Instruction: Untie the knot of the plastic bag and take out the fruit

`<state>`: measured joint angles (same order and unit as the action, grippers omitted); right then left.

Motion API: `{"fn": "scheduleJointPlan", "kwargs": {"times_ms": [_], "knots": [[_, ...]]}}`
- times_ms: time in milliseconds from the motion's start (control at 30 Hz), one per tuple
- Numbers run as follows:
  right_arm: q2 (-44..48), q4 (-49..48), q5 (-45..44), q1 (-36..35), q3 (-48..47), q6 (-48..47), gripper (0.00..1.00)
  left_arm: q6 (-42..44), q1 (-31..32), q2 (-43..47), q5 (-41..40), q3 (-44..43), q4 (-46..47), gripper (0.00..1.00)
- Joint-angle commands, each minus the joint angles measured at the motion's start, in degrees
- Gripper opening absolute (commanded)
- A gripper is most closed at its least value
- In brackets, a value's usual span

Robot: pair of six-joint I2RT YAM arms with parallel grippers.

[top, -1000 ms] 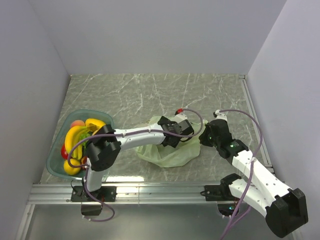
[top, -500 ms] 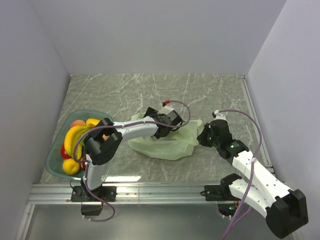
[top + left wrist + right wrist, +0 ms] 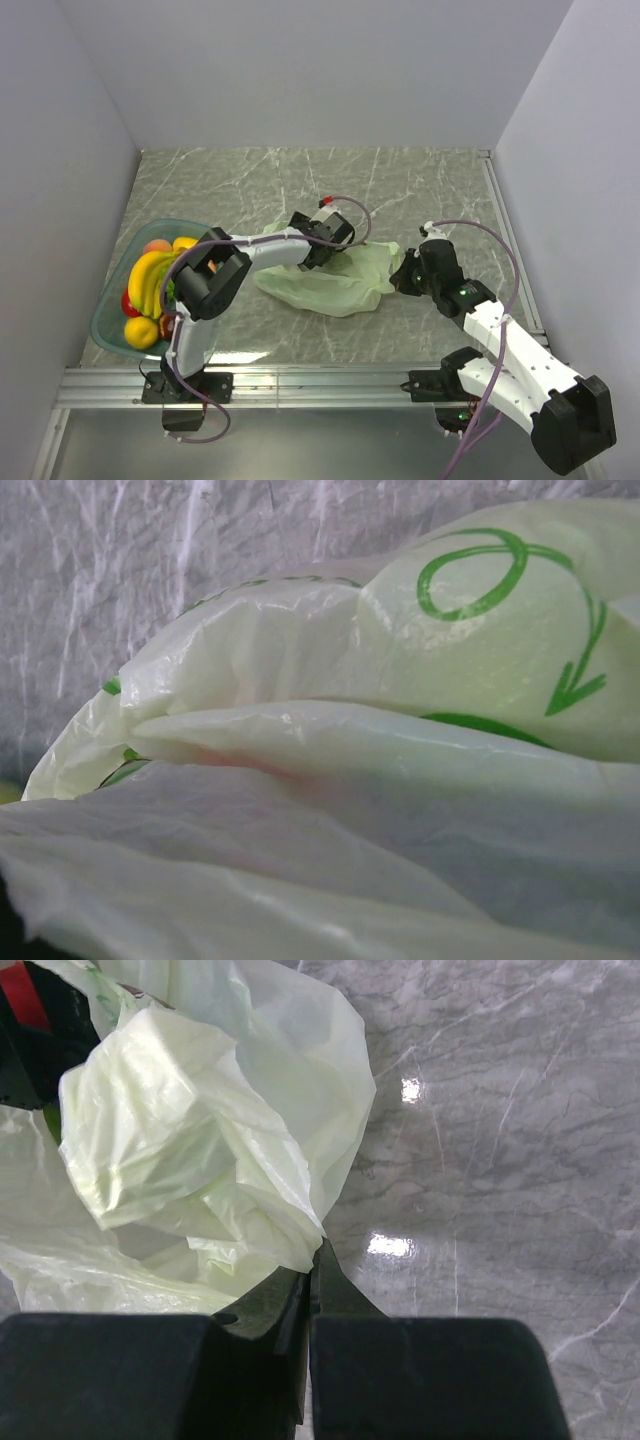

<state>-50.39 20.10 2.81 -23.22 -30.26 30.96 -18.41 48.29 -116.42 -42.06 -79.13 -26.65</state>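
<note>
Pinches the 3 o'clock edge of the limp plastic bag [image 3: 330, 285] at mid-tabletop [image 3: 250, 180] with the closed right hand [image 3: 405, 272], buries the left hand [image 3: 318, 250] in its 12 o'clock folds, grip impossible to tell, with fruit [image 3: 150, 280] in the tray [image 3: 105, 320] at 9 o'clock.

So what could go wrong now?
The right jaws pinch just a thin edge of the bag; a pull could tear it or let it slip out. The left arm is so close to the bag that its camera sees mostly plastic, so the left jaws might snag the film.
</note>
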Motion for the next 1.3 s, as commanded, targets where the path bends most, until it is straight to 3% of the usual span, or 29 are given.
{"fn": "scheduleJointPlan", "kwargs": {"times_ms": [0,33,167,300,467,667,800,967,1033,1200,1267], "knots": [[0.4,-0.7,-0.5,0.1,0.4,-1.3,0.0,-1.1,-0.1,2.4,7.0,0.6,1.5,0.58],[0.5,-0.4,-0.7,0.0,0.4,-1.3,0.0,-2.1,0.0,3.6,8.0,0.9,1.4,0.49],[1.1,0.1,-1.8,0.1,0.4,-1.9,0.0,-5.2,0.2,12.2,14.8,3.9,0.3,0.41],[1.2,0.3,-2.6,0.1,0.0,-2.6,0.0,-7.5,0.3,21.3,22.3,7.6,0.7,0.45],[1.1,0.8,-5.8,0.3,-0.6,-3.3,0.0,-7.4,0.2,30.4,33.8,13.8,2.6,0.57],[0.4,1.1,-6.2,0.4,-1.5,-3.8,0.0,-8.7,0.0,38.2,49.5,21.8,9.8,0.68],[0.7,1.2,-6.4,0.5,-2.1,-4.1,0.0,-12.3,-0.1,44.0,52.9,23.0,13.7,0.68],[1.0,2.8,-9.4,0.4,-2.2,-4.7,0.0,-17.9,-2.4,53.6,42.2,17.0,9.5,0.59],[1.1,3.1,-9.8,0.5,-1.9,-4.3,0.0,-20.5,-6.5,56.9,32.2,14.7,5.2,0.6],[1.6,2.8,-8.9,0.5,-1.2,-3.7,0.0,-27.7,-14.3,60.7,10.0,10.7,-14.6,0.59],[1.7,2.9,-9.0,0.5,-1.3,-3.8,0.0,-34.1,-18.6,61.4,7.2,11.4,-21.4,0.59]]}}
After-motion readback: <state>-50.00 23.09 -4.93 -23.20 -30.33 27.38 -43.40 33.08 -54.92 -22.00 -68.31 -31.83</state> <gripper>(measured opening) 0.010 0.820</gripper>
